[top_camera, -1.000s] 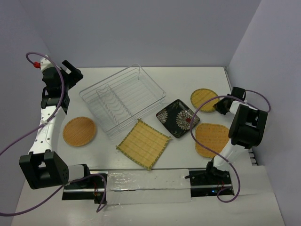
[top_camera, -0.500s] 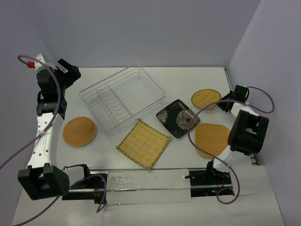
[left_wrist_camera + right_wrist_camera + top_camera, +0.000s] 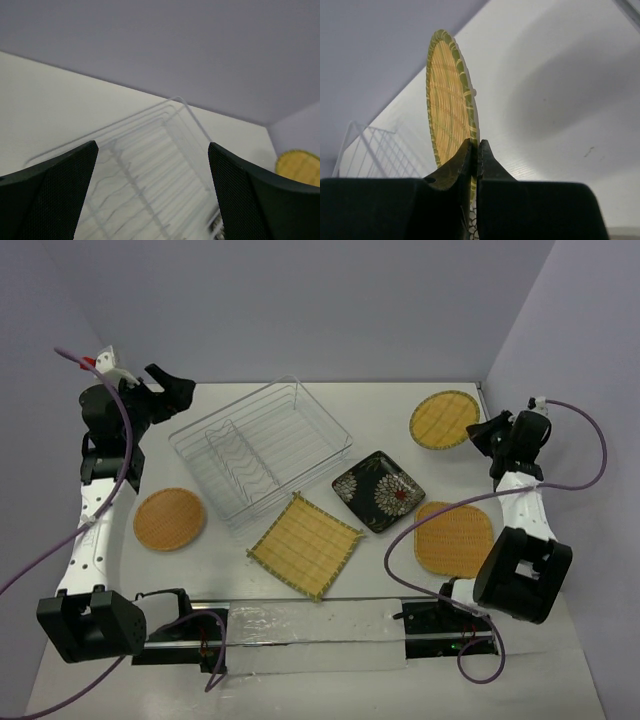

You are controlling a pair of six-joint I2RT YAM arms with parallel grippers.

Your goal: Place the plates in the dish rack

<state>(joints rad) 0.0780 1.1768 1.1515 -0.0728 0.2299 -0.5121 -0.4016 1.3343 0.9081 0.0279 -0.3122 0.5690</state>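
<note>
A flat white table [image 3: 400, 405] is bounded by grey walls at the far, left and right sides. Five items are carried directly on it. A rectangular basket of thin silver-white wire [image 3: 262, 452] is set askew at the far centre-left. A round orange woven plate [image 3: 169, 519] is laid flat to the left of it, apart from it. A square yellow bamboo plate [image 3: 305, 544] is laid just beside the basket's near edge. A square black white-flowered plate [image 3: 378, 490] is placed right of the basket. A rounded-square orange woven plate [image 3: 455, 537] is laid near the right edge.
</note>
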